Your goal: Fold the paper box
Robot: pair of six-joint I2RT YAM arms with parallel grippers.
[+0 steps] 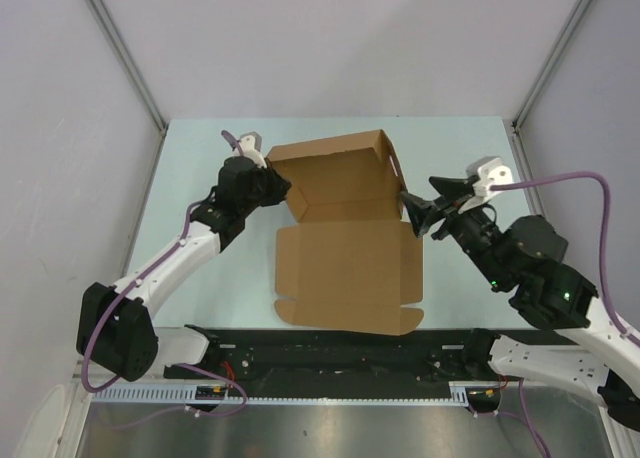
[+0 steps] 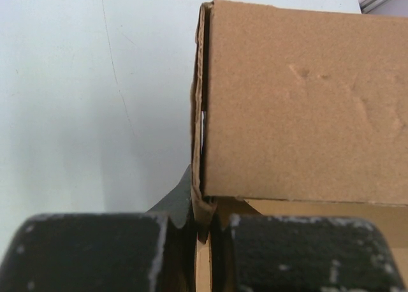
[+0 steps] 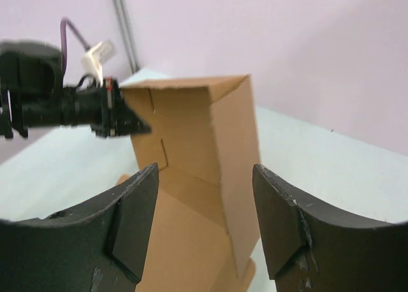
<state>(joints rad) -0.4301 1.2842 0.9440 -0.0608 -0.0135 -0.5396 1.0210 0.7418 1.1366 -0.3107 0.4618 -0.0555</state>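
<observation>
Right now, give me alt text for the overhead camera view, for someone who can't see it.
A half-folded brown paper box lies on a pale green table, far section standing up, near panel flat. The left gripper pinches the raised section's left edge; the right gripper, open, points at its right side.

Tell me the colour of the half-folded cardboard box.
Plain brown, no print; the cardboard box shows best in the top external view.
</observation>
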